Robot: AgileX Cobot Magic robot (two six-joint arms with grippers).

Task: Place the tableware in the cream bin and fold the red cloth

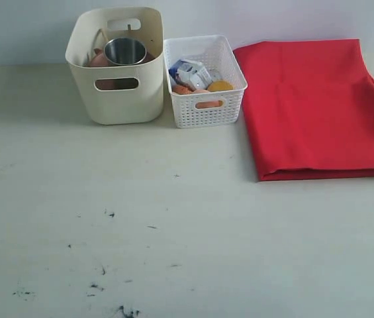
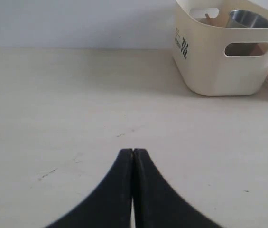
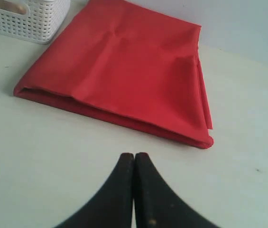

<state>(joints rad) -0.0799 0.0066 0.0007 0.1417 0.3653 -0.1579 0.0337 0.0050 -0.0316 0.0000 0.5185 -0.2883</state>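
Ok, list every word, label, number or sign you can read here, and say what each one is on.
No text here is legible.
Cream bin: a dark dotted mark with tiny print beside it on one end wall, too small to read.
Carton in the white basket: blue print, too blurred to read.

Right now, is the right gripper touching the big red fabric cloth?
Apart: the right wrist view shows white table between right gripper and red fabric cloth.
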